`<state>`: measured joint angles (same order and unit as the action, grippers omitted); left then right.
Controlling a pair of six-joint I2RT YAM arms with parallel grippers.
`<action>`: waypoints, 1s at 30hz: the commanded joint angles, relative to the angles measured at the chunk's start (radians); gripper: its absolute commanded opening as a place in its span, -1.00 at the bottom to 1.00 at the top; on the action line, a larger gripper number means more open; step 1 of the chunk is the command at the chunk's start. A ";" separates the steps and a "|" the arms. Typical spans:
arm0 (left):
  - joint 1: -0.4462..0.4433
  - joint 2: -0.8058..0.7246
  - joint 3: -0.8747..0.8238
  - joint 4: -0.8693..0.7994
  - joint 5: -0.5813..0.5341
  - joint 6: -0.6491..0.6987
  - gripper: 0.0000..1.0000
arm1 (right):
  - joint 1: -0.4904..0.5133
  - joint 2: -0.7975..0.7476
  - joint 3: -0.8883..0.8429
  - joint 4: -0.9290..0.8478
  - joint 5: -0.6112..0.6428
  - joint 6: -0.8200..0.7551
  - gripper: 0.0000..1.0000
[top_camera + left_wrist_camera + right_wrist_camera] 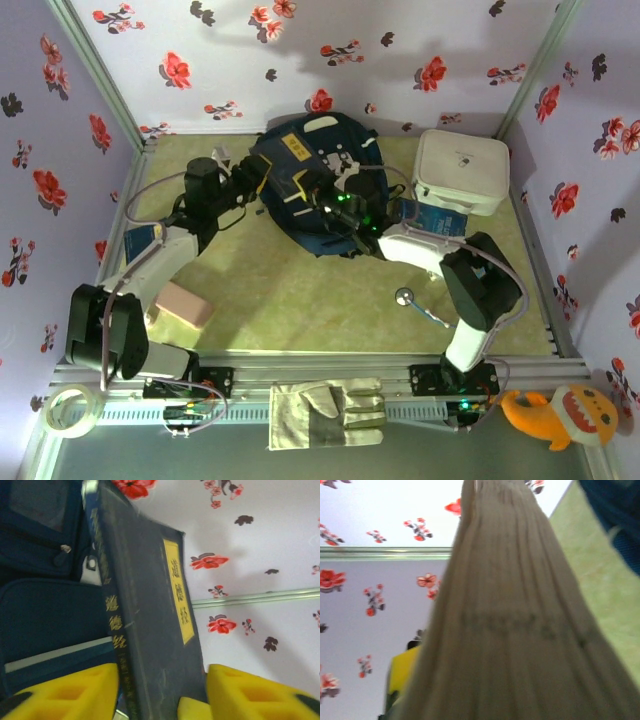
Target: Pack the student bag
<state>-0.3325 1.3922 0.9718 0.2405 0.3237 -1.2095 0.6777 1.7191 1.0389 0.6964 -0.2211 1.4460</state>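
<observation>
Overhead, the student bag (pixel 350 140), a rounded navy fabric backpack with white stripes, lies at 12 o'clock on the pale green mat (pixel 300 290), and both arms meet over it. The left gripper (pixel 258 185) sits at the bag's 9 o'clock edge. In its wrist view, blocky yellow fingers (pixel 70 692) flank a dark matte book (pixel 145 620) with gold characters down the spine and a yellow title strip. Whether the jaws press the covers or stand just clear cannot be told. The right gripper (pixel 335 200) is over the bag's middle. Its camera looks along a cream, ribbed block of page edges (pixel 510 630) with one yellow finger (pixel 402 675) alongside, and those jaws are closed on the book. A white rounded-square zip case (pixel 460 170) rests at 2 o'clock, a soft pink block (pixel 183 303) at 8 o'clock and a grey work glove (pixel 325 412) at 6 o'clock.
</observation>
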 commanded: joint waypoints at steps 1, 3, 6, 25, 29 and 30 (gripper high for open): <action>-0.022 -0.031 0.006 -0.170 -0.052 0.228 0.23 | -0.037 -0.119 -0.046 -0.120 0.078 -0.176 -0.77; -0.046 -0.021 0.025 -0.264 -0.112 0.333 0.36 | -0.061 -0.177 -0.085 -0.206 0.111 -0.247 -0.78; -0.098 0.009 0.065 -0.359 -0.212 0.477 0.56 | -0.096 -0.274 -0.130 -0.348 0.175 -0.357 -0.78; -0.340 0.554 0.588 -0.695 -0.240 1.298 0.77 | -0.220 -0.704 -0.255 -0.875 0.424 -0.626 -0.75; -0.353 0.666 0.712 -0.749 -0.252 1.338 0.53 | -0.222 -0.741 -0.279 -0.869 0.395 -0.614 -0.74; -0.355 0.694 0.741 -0.768 -0.252 1.348 0.49 | -0.222 -0.746 -0.282 -0.866 0.390 -0.613 -0.74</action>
<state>-0.6830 2.0342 1.6329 -0.4431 0.0933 0.0383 0.4625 1.0084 0.7624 -0.1875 0.1608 0.8448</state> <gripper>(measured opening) 0.761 0.131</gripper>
